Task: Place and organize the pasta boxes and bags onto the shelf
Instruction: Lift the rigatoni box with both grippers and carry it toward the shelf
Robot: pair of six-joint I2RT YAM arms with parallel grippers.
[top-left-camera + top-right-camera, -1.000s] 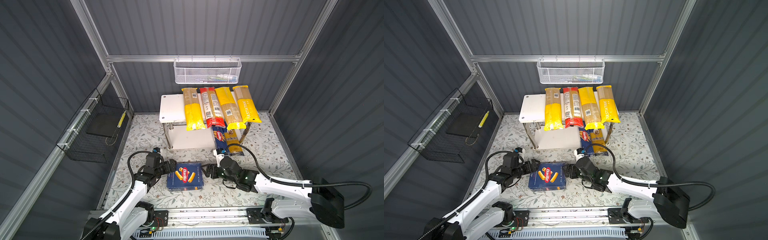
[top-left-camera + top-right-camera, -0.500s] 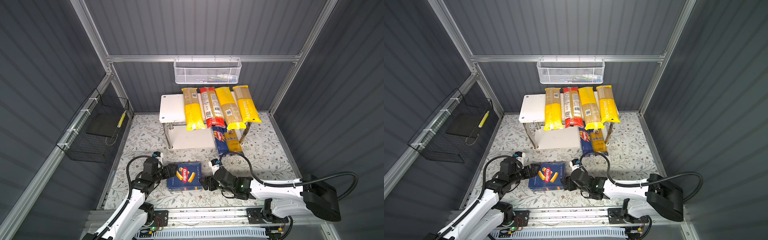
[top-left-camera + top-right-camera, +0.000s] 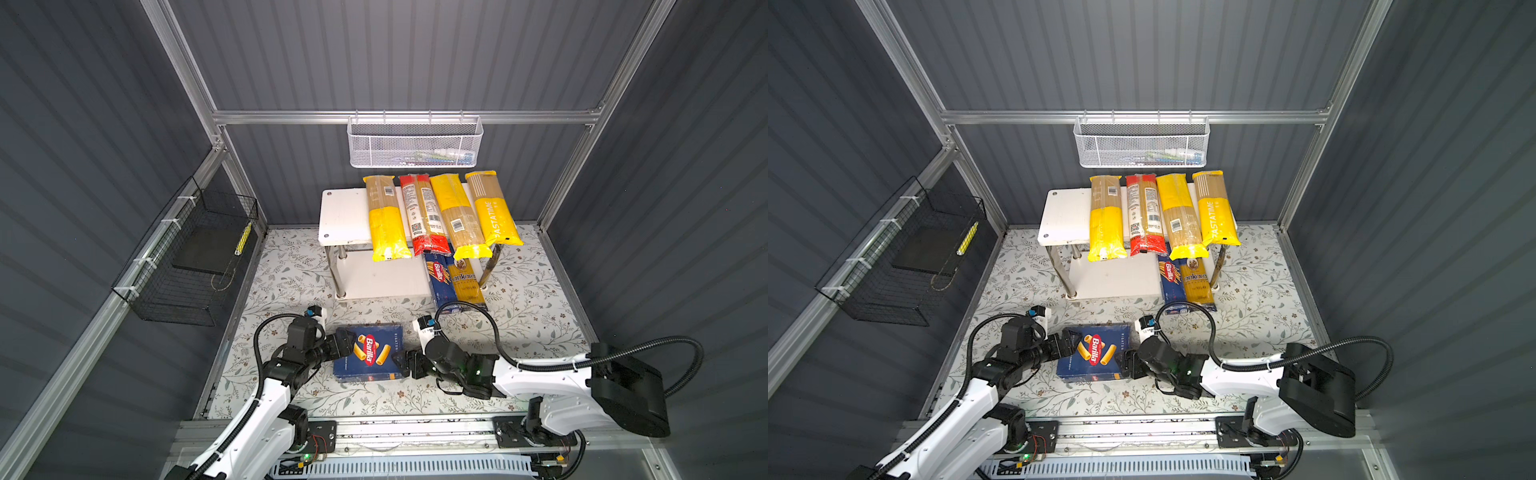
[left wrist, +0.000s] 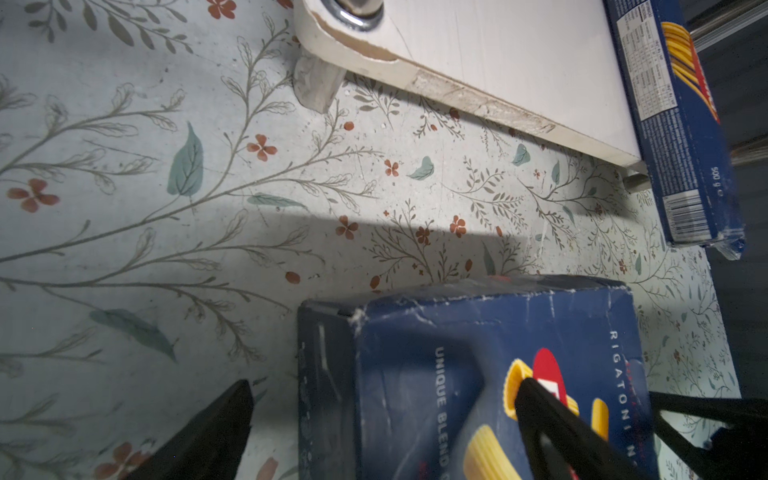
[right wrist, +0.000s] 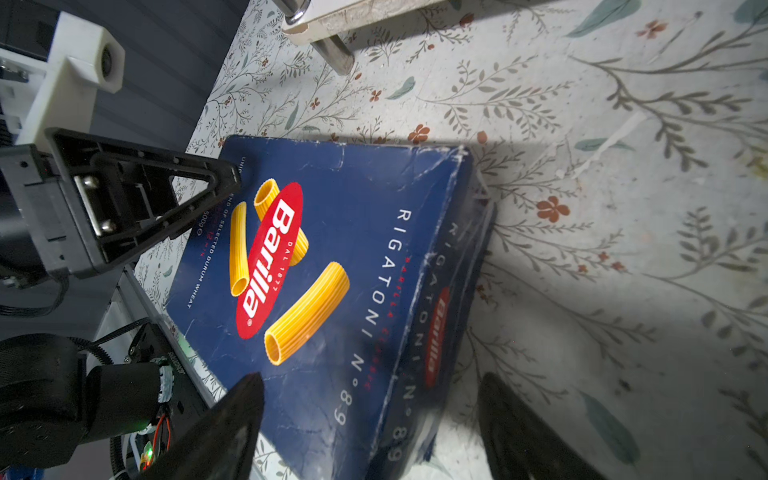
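Observation:
The wide blue rigatoni box (image 3: 370, 353) (image 3: 1094, 353) lies flat on the floor. My left gripper (image 3: 343, 347) (image 4: 382, 384) is open across its left end, one finger over the top face. At the right end my right gripper (image 3: 405, 363) (image 5: 370, 378) is also open, straddling that edge. The white shelf (image 3: 345, 214) holds three yellow bags (image 3: 386, 224) and a red bag (image 3: 424, 216) on top. On its lower tier, sticking out in front, lie the narrow spaghetti box (image 3: 440, 278) and the ankara bag (image 3: 467, 282).
A white mesh basket (image 3: 415, 143) hangs on the back wall above the shelf. A black wire basket (image 3: 187, 257) hangs on the left wall. The metal base rail (image 3: 374, 432) runs along the front edge, just behind both arms.
Both arms have drawn toward the front. The right gripper has moved toward the front at the box's right end and the left gripper has come a little toward the front at its left end. The box has not moved.

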